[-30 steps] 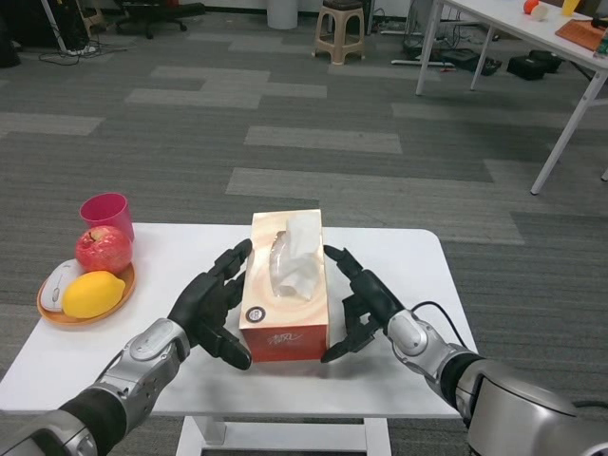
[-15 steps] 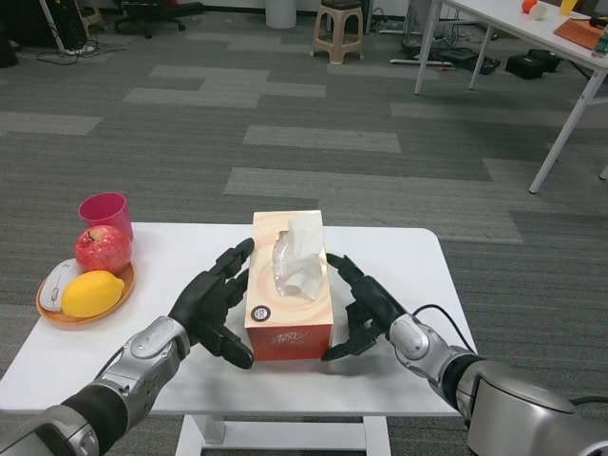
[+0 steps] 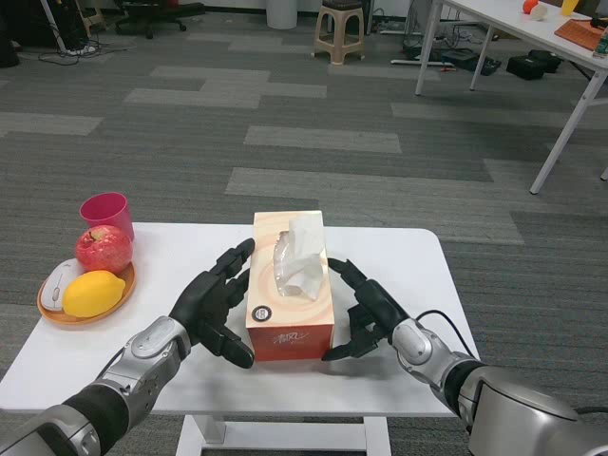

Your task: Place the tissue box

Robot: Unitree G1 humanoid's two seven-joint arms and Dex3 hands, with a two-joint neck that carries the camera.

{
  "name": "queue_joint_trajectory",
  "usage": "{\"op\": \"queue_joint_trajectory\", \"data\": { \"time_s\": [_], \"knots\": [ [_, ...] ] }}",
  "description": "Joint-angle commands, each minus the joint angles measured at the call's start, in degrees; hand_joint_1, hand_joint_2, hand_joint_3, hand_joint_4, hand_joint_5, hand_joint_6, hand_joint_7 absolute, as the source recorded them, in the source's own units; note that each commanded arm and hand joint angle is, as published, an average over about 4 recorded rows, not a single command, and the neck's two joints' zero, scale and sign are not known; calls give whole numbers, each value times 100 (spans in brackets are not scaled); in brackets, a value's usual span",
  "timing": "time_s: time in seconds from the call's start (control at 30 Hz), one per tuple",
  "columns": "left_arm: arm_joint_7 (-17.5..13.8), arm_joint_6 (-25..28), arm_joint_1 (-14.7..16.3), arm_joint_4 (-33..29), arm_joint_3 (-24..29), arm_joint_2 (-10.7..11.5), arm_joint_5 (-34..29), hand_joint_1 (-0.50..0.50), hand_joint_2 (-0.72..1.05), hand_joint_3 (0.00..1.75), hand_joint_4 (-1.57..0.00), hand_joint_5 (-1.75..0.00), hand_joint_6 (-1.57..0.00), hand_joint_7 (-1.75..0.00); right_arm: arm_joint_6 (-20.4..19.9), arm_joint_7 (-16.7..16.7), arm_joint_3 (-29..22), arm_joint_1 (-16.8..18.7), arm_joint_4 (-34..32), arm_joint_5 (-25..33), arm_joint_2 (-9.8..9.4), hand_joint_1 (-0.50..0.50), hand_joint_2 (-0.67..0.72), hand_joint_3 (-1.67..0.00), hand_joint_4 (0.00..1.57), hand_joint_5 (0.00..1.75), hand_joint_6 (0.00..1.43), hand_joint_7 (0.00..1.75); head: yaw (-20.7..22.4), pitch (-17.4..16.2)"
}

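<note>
The orange tissue box [image 3: 290, 294] stands mid-table toward the near edge, between the left hand [image 3: 211, 306], fingers spread against its side, and the right hand [image 3: 366, 309], open just beside it, holding nothing.

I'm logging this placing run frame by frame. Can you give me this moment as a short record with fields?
tissue box: orange tissue box standing on the white table, a tissue sticking out of its top
left hand: left hand beside the box's left side, fingers spread
right hand: right hand beside the box's right side, a small gap showing
plate: orange plate at the table's left edge with apple and lemon
cup: pink cup behind the plate
</note>
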Motion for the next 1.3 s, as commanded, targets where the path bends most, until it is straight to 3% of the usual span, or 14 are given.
{"op": "queue_joint_trajectory", "data": {
  "time_s": [0.03,0.43,0.57,0.77,0.97,1.13,1.2,1.3],
  "knots": [
    [-20,173,206,148,-2,-23,0,50,-37,0,0,-21,0,0,3,75,-110,188,-30,-6,-86,-42,-41,-32,123,145,0,35,12,-8],
    [-42,164,288,141,73,3,0,50,-35,0,0,-21,0,0,-30,207,-529,445,-170,-15,-143,-42,-41,-32,123,145,0,35,36,-6],
    [-46,164,299,132,75,10,2,50,-26,0,0,-21,0,0,-32,223,-580,467,-170,-15,-152,-42,-41,-32,123,145,0,35,40,-11],
    [-62,164,301,132,75,10,9,50,-19,0,0,-21,0,0,-32,229,-609,489,-179,-15,-163,-42,-41,-32,107,138,0,35,25,-10],
    [-64,164,301,135,75,10,11,50,-19,0,0,-21,0,0,-32,238,-635,504,-179,-15,-181,-42,-41,-32,95,126,0,28,23,-1],
    [-84,164,301,139,75,10,22,50,-15,0,0,-21,0,0,-32,260,-672,530,-179,-15,-209,-42,-41,-32,92,126,0,16,19,2],
    [-90,164,301,137,75,10,29,50,-10,0,0,-21,0,0,-32,269,-692,544,-181,-15,-216,-42,-41,-32,90,126,0,10,19,3],
    [-106,164,301,130,75,10,44,50,10,0,0,-21,0,0,-32,282,-721,557,-188,-15,-227,-42,-41,-32,88,126,0,3,23,9]
  ]
}}
